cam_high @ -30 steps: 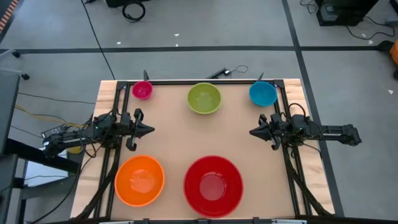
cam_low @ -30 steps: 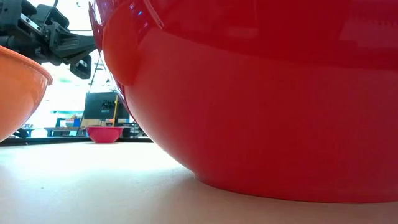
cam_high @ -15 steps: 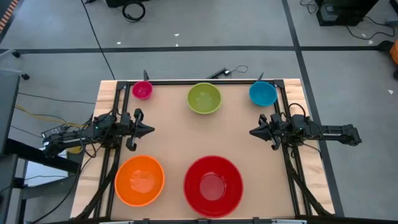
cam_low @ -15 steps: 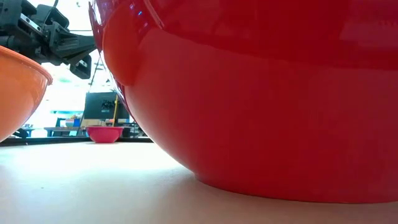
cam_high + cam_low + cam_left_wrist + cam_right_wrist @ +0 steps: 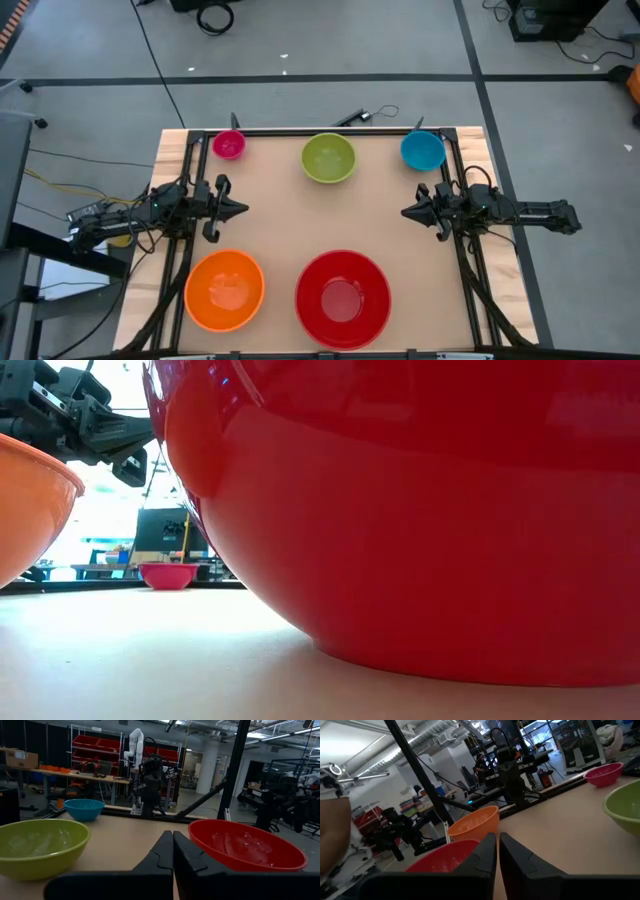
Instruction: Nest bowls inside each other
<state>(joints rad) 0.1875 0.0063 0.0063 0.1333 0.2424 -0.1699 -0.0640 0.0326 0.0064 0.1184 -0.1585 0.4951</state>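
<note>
Five bowls stand apart on their bases on the tan table. Along the far edge are the pink bowl [image 5: 228, 145], the lime green bowl [image 5: 328, 158] and the blue bowl [image 5: 423, 150]. Near the front edge are the orange bowl [image 5: 225, 290] and the big red bowl [image 5: 343, 298]. My left gripper [image 5: 243, 209] hovers shut at the left edge and points level toward the table's middle. My right gripper [image 5: 405, 213] faces it from the right edge, its fingers together. Both hold nothing.
A black frame rail [image 5: 340, 131] runs along the table's far edge, and struts run down both sides. The table's middle, between the two grippers, lies bare. The red bowl [image 5: 420, 510] fills most of the low view, with the orange bowl [image 5: 30, 500] beside it.
</note>
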